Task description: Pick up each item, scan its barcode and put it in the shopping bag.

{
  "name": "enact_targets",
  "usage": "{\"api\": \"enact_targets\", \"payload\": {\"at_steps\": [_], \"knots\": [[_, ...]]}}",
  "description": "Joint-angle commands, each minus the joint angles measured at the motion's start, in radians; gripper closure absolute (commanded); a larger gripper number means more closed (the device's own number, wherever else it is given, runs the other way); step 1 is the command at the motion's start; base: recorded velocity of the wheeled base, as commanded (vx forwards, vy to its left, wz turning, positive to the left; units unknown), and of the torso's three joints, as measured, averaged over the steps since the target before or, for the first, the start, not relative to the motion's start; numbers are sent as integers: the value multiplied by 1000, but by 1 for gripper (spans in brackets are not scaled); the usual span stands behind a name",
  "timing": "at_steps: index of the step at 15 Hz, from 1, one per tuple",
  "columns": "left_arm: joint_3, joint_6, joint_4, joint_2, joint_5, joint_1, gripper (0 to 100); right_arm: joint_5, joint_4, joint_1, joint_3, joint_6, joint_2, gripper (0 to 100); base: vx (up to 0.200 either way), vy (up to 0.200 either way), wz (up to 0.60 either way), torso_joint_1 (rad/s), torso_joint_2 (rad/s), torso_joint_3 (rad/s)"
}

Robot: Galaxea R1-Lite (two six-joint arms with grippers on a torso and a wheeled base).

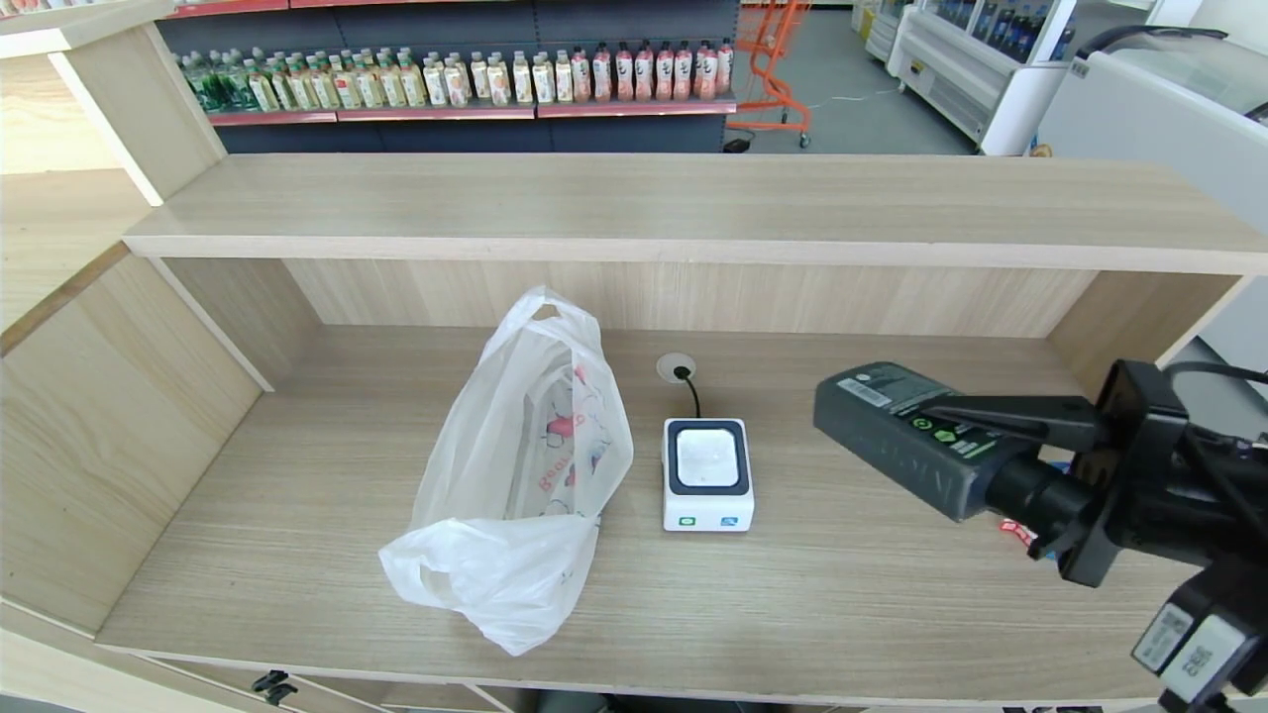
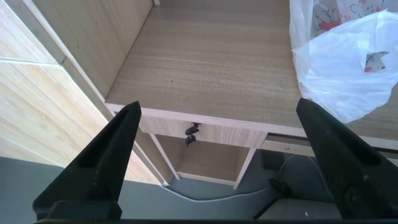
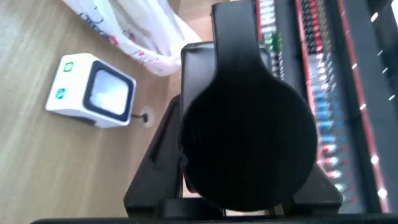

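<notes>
Right hand (image 1: pixel 951 446) clenched on dark grey bottle (image 1: pixel 882 436), held sideways in the air to the right of the scanner (image 1: pixel 707 473). Left hand (image 2: pixel 219 106) released, at the table (image 1: pixel 842 594) near edge, beside the shopping bag (image 1: pixel 515 475). Risk: the barcode label faces upward, away from the scanner window, so the scan may miss unless the bottle is rolled.

dark grey bottle (image 1: pixel 892 448): aloft, sideways | scanner (image 1: pixel 707 473): white, face-up | shopping bag (image 1: pixel 525 465): white, slumped beside scanner

Translucent white plastic shopping bag (image 1: pixel 515 475): red-pink print inside, possibly cartoon figures. Square white scanner box (image 1: pixel 707 473): dark frame, pale window, green and blue front marks. Dark grey rectangular bottle (image 1: pixel 892 446): white barcode label, green symbols, black cap. Pale wood-grain counter (image 1: pixel 842 594).
</notes>
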Motion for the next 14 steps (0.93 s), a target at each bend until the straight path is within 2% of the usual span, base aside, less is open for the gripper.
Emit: {"api": "enact_targets", "payload": {"at_steps": [1, 2, 4, 5, 6, 7, 10, 12, 14], "knots": [[0, 0, 0, 0, 1, 0, 0, 82, 87, -236, 50, 226, -129, 100, 0, 0, 0, 0, 0, 0], [0, 0, 0, 0, 1, 0, 0, 81, 143, -287, 45, 380, -152, 100, 0, 0, 0, 0, 0, 0], [0, 0, 0, 0, 1, 0, 0, 21, 186, -273, 39, 821, -165, 100, 0, 0, 0, 0, 0, 0], [0, 0, 0, 0, 1, 0, 0, -39, 186, -230, 25, 1031, -152, 100, 0, 0, 0, 0, 0, 0], [0, 0, 0, 0, 1, 0, 0, -71, 186, -212, 18, 1133, -143, 100, 0, 0, 0, 0, 0, 0], [0, 0, 0, 0, 1, 0, 0, -177, 185, -146, -25, 1481, -94, 100, 0, 0, 0, 0, 0, 0], [0, 0, 0, 0, 1, 0, 0, -389, 183, -14, -85, 2013, 44, 100, 0, 0, 0, 0, 0, 0], [0, 0, 0, 0, 1, 0, 0, -484, 182, 40, -133, 2187, 159, 100, 0, 0, 0, 0, 0, 0], [0, 0, 0, 0, 1, 0, 0, -550, 182, 80, -174, 2243, 263, 100, 0, 0, 0, 0, 0, 0]]}}
